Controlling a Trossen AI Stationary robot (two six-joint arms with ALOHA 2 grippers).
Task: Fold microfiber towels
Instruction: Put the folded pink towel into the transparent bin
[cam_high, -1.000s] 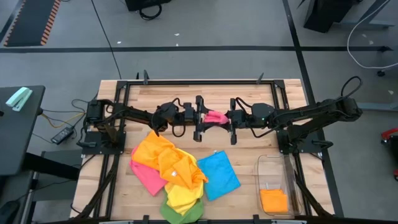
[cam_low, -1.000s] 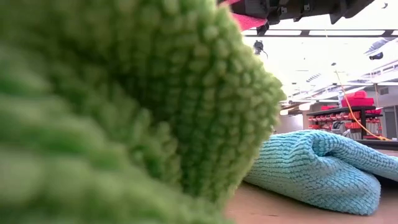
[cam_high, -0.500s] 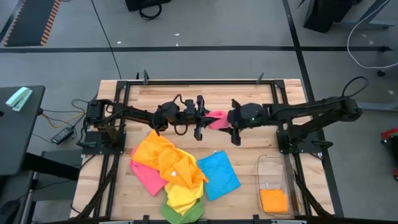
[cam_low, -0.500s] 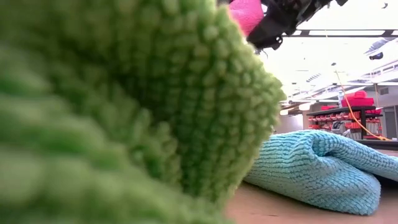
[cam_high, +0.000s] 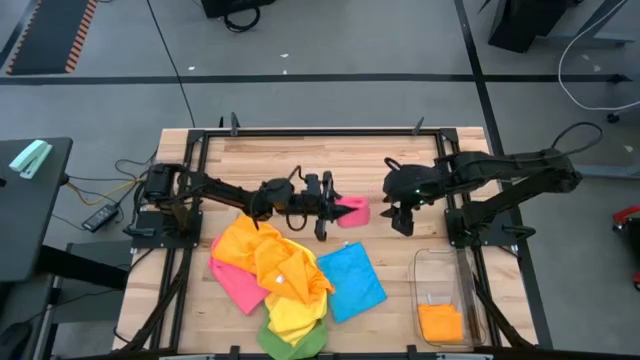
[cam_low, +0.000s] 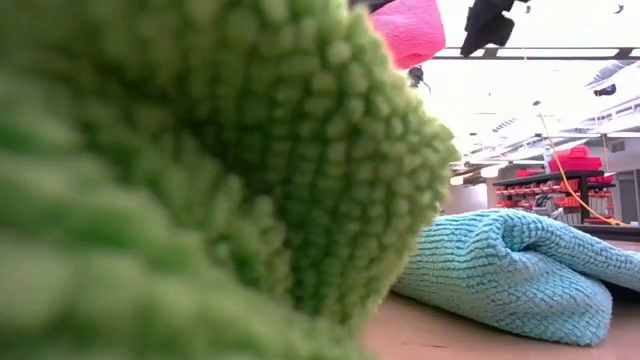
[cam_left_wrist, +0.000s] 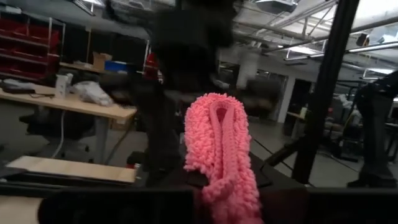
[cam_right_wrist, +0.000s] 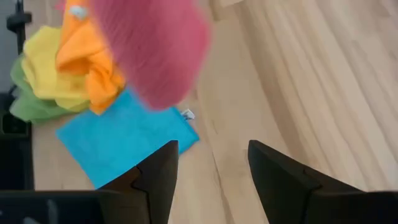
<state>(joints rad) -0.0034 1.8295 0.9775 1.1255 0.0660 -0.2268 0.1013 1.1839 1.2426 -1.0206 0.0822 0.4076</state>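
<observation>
A small folded pink towel (cam_high: 352, 211) hangs in the air over the middle of the table, with my left gripper (cam_high: 334, 208) shut on it. The low view shows the pink towel (cam_low: 410, 28) high up. My right gripper (cam_right_wrist: 211, 171) stands open to the right of it, apart from it and tipped downward, also seen from above (cam_high: 400, 222). Near the front edge lies a loose pile: orange (cam_high: 262, 250), pink (cam_high: 236, 285), yellow (cam_high: 293, 315) and green (cam_high: 290, 343) towels. A blue towel (cam_high: 350, 282) lies flat beside the pile. My left gripper pinches the folded pink towel between its two fingers at the end (cam_left_wrist: 214, 180) nearest them, several layers together. The fingers come nearly level from the table's left. The towel sticks out past the fingertips toward the table's right, lifted clear of the table.
A clear plastic bin (cam_high: 443, 262) at the front right holds a folded orange towel (cam_high: 440, 322). The green towel (cam_low: 200, 180) fills most of the low view, with the blue towel (cam_low: 510, 270) behind it. A black frame (cam_high: 320, 131) runs along the table's edges.
My right gripper has let go of the pink towel, opened and drawn back toward the table's right, tipping its fingers downward. My left gripper now holds the towel alone and has shifted a little toward the near edge and the right with it.
</observation>
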